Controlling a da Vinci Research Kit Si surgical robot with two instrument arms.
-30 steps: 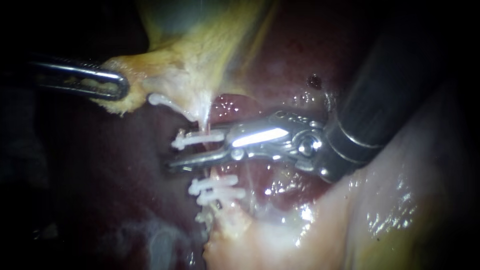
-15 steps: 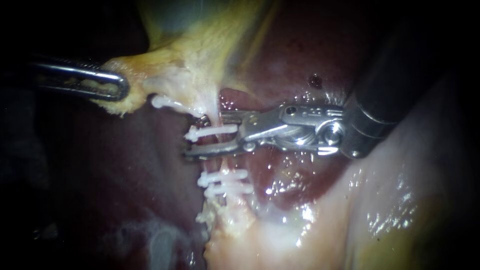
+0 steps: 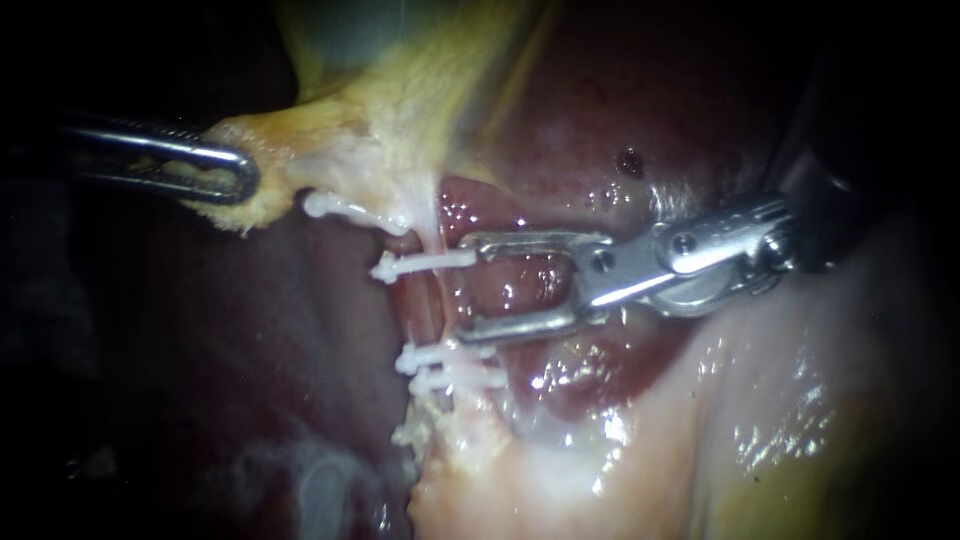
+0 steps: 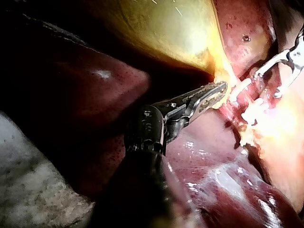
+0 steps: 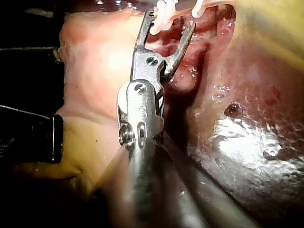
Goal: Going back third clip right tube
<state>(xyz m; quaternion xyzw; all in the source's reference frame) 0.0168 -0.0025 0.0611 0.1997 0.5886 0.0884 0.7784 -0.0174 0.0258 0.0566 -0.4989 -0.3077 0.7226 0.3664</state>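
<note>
A pale tube runs down from the yellow gallbladder over the dark red liver. One white clip crosses its upper part, and two more clips sit close together lower down. My right instrument is just right of the tube, its jaws open and empty, the tips level with the bare stretch between the clips. The right wrist view shows those open jaws just short of the clips. My left instrument is shut on the gallbladder's edge, as the left wrist view also shows.
A further white clip lies at the gallbladder's lower edge, left of the tube. Pale glistening tissue fills the lower right. A small dark spot marks the liver above my right instrument's wrist.
My right instrument has drawn back to the right, off the tube, and its jaws have spread wider. The upper clip stays on the tube. The left instrument has held still.
</note>
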